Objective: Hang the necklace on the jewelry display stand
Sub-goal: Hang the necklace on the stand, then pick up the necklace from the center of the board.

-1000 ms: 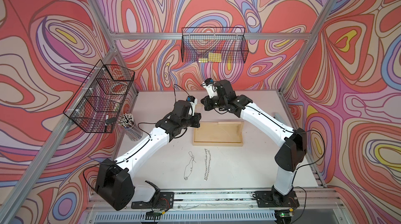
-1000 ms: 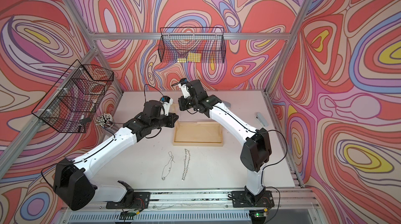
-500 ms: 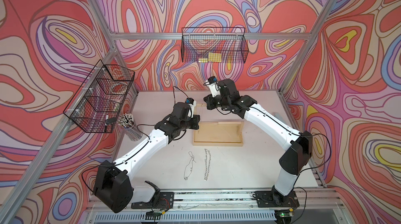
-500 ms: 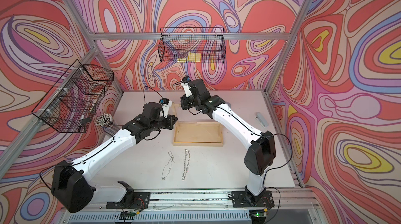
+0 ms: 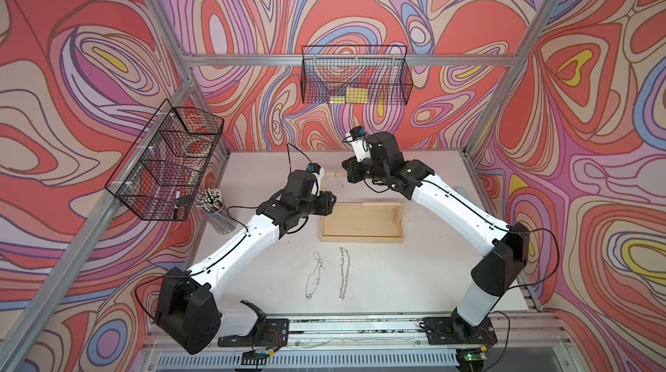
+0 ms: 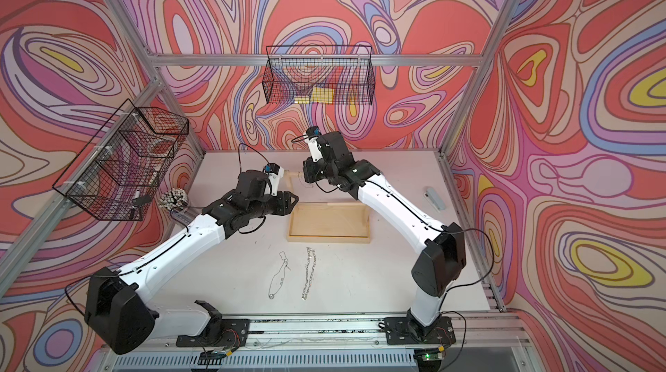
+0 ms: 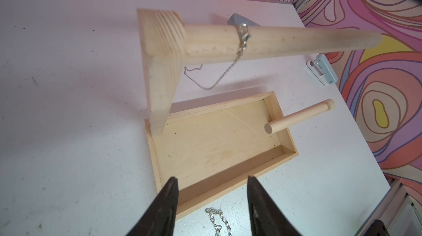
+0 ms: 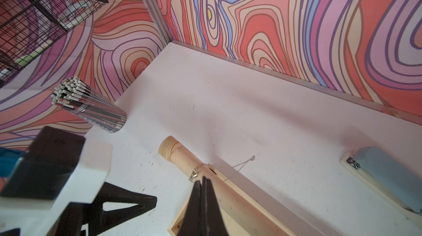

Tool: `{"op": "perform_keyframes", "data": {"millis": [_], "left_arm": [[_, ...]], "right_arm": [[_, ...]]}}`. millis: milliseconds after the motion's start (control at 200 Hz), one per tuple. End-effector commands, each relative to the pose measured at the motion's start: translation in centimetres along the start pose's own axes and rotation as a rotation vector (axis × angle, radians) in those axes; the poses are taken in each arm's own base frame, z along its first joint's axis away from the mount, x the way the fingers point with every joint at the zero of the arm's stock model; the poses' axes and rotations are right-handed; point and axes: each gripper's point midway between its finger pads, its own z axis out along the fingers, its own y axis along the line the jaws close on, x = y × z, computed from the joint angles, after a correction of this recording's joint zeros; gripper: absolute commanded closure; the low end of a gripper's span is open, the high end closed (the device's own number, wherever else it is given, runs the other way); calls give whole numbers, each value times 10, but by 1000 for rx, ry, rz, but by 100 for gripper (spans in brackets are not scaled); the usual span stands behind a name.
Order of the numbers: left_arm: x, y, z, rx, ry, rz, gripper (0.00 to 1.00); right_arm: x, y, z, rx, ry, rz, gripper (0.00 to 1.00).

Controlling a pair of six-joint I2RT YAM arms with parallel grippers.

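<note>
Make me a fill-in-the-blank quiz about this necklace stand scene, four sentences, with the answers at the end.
1. On the jewelry display stand, the thin necklace is draped over the top ____.
2. The left hand has its jaws ____.
3. The right hand has its jaws ____.
4. The thick chain lies on the ____, in front of the stand.
Answers: crossbar; open; shut; table.
</note>
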Motion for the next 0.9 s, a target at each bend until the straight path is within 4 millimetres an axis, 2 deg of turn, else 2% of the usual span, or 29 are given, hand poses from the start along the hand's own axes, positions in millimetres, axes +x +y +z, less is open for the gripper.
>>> {"op": "perform_keyframes", "data": {"millis": [0, 105, 200, 250, 426, 601, 661, 681, 696, 716, 801, 896], "left_arm": [[-20, -6, -29, -3, -51, -1, 43], [-25, -7, -46, -19, -56, 1, 40], [-23, -2, -56, -55, -40, 6, 35], [-20, 1, -58, -72, -27, 2, 32], [-1, 17, -51, -141, 27, -41, 30], [20, 31, -49, -190, 63, -99, 30], [27, 35, -50, -198, 68, -117, 18], [29, 37, -50, -204, 71, -122, 16], [31, 38, -50, -209, 71, -124, 10], [33, 39, -51, -215, 73, -127, 8], [37, 47, -56, -254, 70, -137, 7], [39, 51, -60, -276, 71, -134, 6]], "right_arm": [[-1, -2, -18, 26, -5, -13, 97], [15, -5, -27, 38, 42, 11, 76], [43, -9, -31, 53, 107, 45, 57], [62, -12, -32, 68, 164, 61, 53], [127, -1, -44, 143, 327, 34, 49], [200, 9, -51, 161, 473, 104, 48], [223, 13, -51, 161, 505, 146, 48], [229, 15, -51, 158, 510, 158, 48], [234, 16, -51, 157, 514, 165, 48], [240, 17, -51, 157, 519, 174, 48], [260, 21, -46, 165, 547, 204, 48], [274, 26, -36, 165, 579, 219, 47]]}}
